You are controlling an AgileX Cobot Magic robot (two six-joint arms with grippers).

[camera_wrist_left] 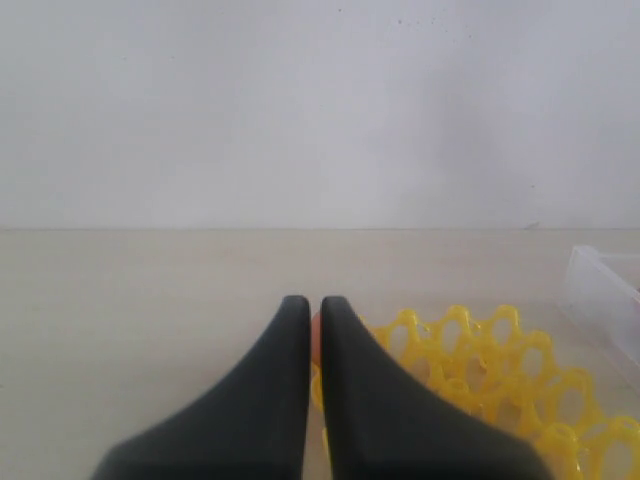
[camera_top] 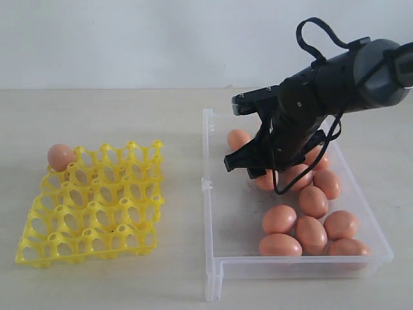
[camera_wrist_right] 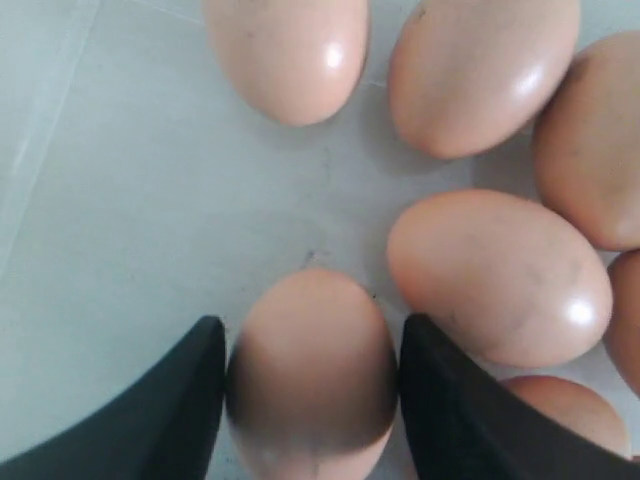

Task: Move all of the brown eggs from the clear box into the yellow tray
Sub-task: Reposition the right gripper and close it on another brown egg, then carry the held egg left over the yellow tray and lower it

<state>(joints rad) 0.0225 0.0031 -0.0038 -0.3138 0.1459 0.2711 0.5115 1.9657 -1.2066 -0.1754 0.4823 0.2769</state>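
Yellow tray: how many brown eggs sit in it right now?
1: a brown egg in the far-left corner cup of the yellow tray; the other cups look empty.

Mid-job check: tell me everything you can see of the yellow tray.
The yellow tray is a bright, glossy plastic-looking lattice of open cups with pointed posts between them. It lies cups-up on the table, left of the clear box and apart from it. One brown egg sits in its far left corner cup; every other cup in view is empty. Nothing else touches it in the exterior view.
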